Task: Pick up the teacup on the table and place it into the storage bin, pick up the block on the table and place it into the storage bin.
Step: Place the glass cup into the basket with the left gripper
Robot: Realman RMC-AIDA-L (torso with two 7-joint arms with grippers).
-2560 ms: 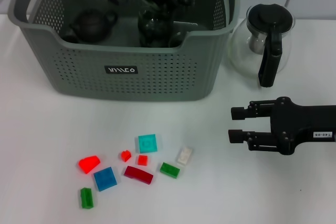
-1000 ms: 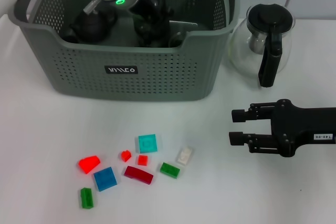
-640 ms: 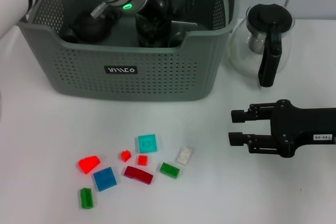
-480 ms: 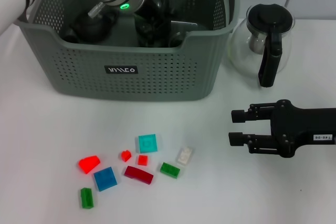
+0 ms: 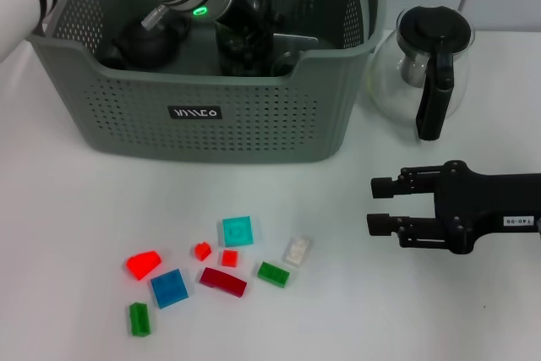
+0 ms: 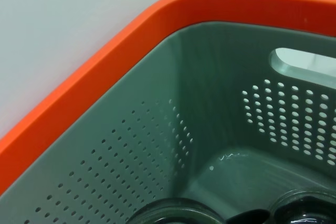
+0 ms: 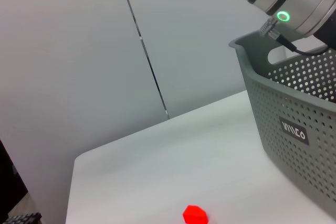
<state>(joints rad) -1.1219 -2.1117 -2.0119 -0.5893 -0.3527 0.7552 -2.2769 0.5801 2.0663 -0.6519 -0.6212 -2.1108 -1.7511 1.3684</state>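
The grey storage bin stands at the back left of the table. My left arm reaches down into it, and the left gripper is low inside, over dark glossy ware. I cannot pick out the teacup among these dark pieces. The left wrist view shows only the bin's inner wall, orange rim and some dark glossy ware. Several small blocks lie in front of the bin, among them a cyan block, a red block and a blue block. My right gripper rests open at the right, holding nothing.
A glass teapot with a black handle stands right of the bin. A dark teapot lies in the bin's left part. The right wrist view shows the bin's wall and one red block on the white table.
My left arm has sunk deeper into the bin and shifted slightly left. The right arm and the blocks have not moved.
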